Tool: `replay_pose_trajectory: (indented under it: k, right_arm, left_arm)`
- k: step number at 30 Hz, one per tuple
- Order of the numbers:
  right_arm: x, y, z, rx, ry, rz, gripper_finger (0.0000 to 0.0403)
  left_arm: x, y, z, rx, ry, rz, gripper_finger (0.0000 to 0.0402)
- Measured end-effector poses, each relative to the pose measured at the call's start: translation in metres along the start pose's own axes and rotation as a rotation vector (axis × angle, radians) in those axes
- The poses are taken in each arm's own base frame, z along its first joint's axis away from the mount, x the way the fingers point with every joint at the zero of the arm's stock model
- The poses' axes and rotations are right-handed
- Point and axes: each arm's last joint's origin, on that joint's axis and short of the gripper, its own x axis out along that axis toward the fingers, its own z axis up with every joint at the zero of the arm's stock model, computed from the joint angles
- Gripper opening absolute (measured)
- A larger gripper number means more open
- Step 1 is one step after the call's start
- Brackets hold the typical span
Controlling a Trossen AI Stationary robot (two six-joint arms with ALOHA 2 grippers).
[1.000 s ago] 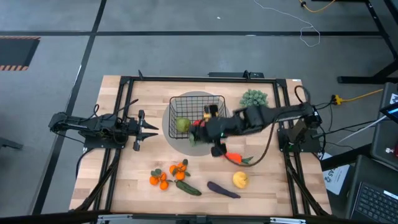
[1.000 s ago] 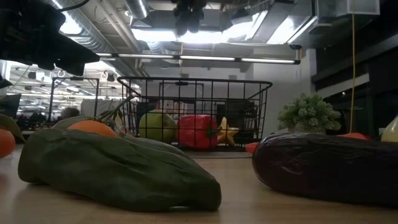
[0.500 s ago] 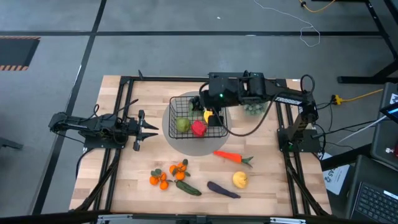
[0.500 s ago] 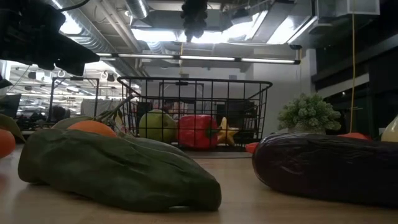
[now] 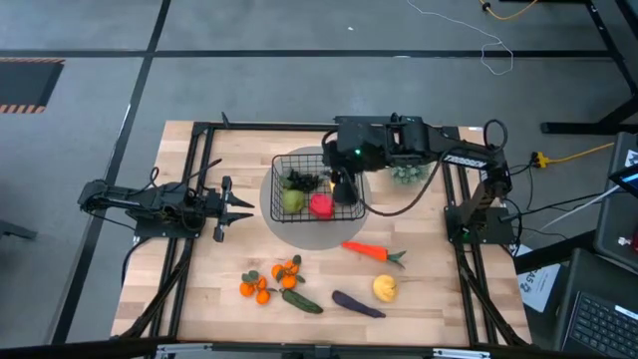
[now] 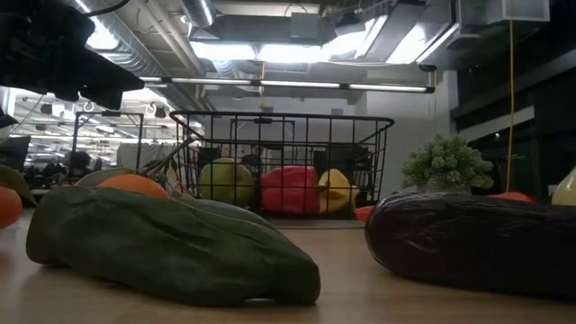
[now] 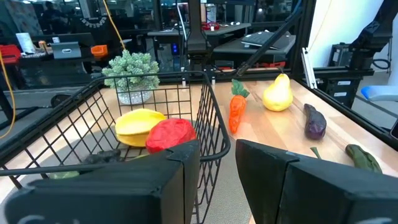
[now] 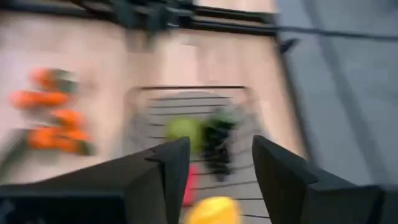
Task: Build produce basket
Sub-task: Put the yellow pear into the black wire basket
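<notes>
The black wire basket (image 5: 279,165) stands on a grey disc at the table's middle. In it lie a green apple (image 5: 292,200), a red pepper (image 5: 321,205), dark grapes (image 5: 299,180) and a yellow piece (image 7: 140,124). My right gripper (image 8: 219,146) hangs open above the basket's right half (image 5: 342,187), with nothing between its fingers. My left gripper (image 7: 217,168) waits open near the table's left edge (image 5: 231,207), level with the basket.
Loose on the near half of the table lie a carrot (image 5: 371,251), a yellow pear (image 5: 385,288), a purple eggplant (image 5: 357,304), a green cucumber (image 5: 301,300) and tangerines (image 5: 269,279). A pale-green plant (image 5: 407,172) stands right of the basket, partly under the right arm.
My right gripper has swung from the basket's near right side toward the far edge and now stands above the basket. The dark grapes that hung above the basket have fallen and now lie in it beside the apple.
</notes>
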Motion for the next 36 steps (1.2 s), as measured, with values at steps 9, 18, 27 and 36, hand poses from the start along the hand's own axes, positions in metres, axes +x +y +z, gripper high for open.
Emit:
replay_pose_trajectory:
  k: [9,18,27,36]
  right_arm:
    - [-0.032,0.053,-0.022,-0.029,0.192,0.735,0.0163]
    - [-0.048,0.097,-0.031,-0.007,0.314,0.733,0.0163]
    - [-0.06,0.126,-0.038,-0.033,0.354,0.721,0.0163]
    - [-0.065,0.137,-0.042,-0.048,0.347,0.536,0.0163]
  left_arm:
    - [0.0,0.0,0.0,0.0,0.0,0.0,0.0094]
    - [0.0,0.0,0.0,0.0,0.0,0.0,0.0094]
    - [0.0,0.0,0.0,0.0,0.0,0.0,0.0094]
    - [0.0,0.0,0.0,0.0,0.0,-0.001,0.0094]
